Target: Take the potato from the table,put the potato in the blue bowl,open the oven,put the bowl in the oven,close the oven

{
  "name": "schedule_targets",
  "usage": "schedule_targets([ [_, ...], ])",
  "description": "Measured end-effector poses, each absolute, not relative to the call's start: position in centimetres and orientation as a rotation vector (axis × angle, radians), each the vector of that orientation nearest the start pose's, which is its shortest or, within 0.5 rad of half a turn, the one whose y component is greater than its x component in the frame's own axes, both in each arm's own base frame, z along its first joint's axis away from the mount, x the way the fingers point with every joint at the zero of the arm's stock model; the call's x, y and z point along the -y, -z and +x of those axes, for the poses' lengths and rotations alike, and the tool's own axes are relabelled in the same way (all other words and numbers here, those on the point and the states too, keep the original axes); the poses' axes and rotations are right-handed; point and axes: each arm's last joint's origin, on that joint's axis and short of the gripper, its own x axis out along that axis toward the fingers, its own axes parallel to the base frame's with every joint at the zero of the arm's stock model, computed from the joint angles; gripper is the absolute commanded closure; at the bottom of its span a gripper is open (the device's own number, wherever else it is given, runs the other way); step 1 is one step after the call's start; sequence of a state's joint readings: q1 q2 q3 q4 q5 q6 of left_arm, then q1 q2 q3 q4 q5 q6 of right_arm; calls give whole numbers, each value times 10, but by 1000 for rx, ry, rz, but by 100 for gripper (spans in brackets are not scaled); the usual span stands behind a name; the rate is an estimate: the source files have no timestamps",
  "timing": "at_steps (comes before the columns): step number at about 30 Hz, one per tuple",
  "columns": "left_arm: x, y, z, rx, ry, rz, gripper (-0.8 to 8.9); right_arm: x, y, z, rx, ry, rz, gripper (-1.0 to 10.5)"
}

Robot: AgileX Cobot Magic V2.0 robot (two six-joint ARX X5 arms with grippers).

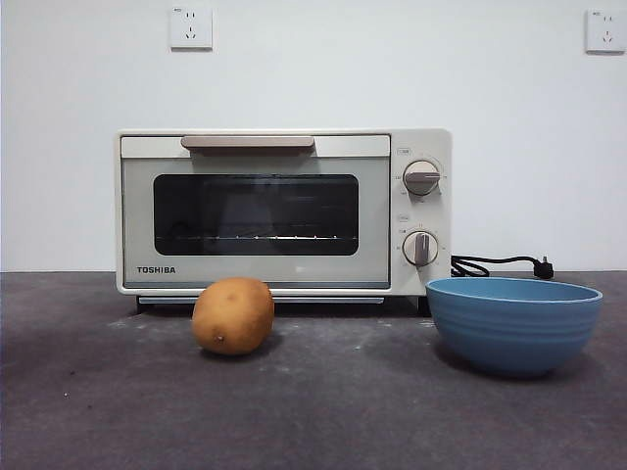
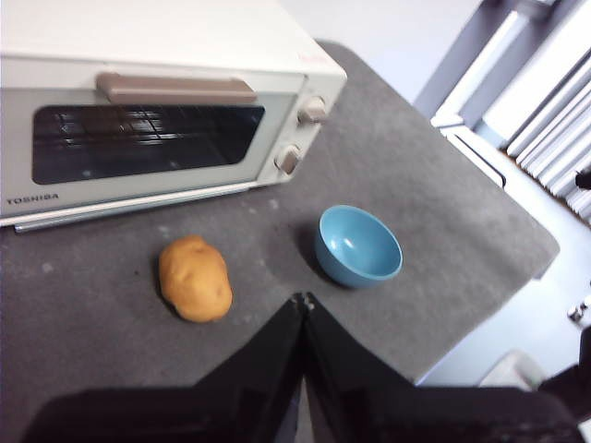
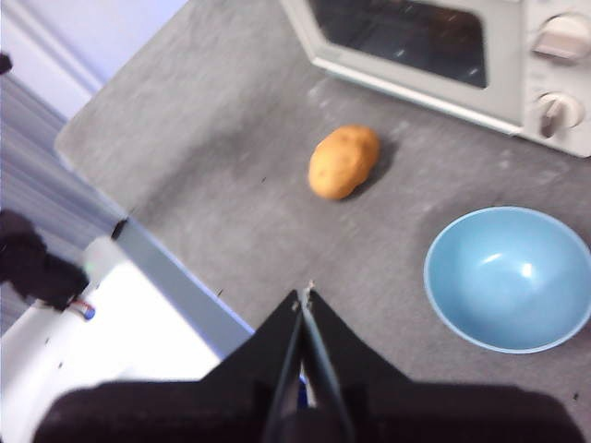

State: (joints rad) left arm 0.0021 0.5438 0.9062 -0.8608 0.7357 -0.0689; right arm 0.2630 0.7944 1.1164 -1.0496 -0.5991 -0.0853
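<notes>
With both the left gripper and right gripper pressed together above the dark grey table, I am lining up to straddle the oval golden-brown potato lying in front of the closed cream oven, to the left of the empty blue bowl.

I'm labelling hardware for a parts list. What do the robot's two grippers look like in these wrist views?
The left gripper and the right gripper look alike: each has two flat, matte black jaws that taper from a wide black base to a thin pointed tip. No cables, markings or logos show on either. The front view shows neither arm.
</notes>
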Motion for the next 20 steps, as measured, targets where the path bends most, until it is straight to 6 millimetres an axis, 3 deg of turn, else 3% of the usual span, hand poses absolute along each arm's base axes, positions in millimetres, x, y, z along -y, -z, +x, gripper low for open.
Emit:
schedule_targets([
  [3,19,-343,79,-491,708,-228,821,-47,-366,109,-696,-862,39,853],
  [9,19,-344,79,-481,712,-215,821,-47,-367,110,-676,-861,38,420],
  [20,19,-344,79,-481,712,-214,821,-50,-366,119,-695,-855,72,406],
])
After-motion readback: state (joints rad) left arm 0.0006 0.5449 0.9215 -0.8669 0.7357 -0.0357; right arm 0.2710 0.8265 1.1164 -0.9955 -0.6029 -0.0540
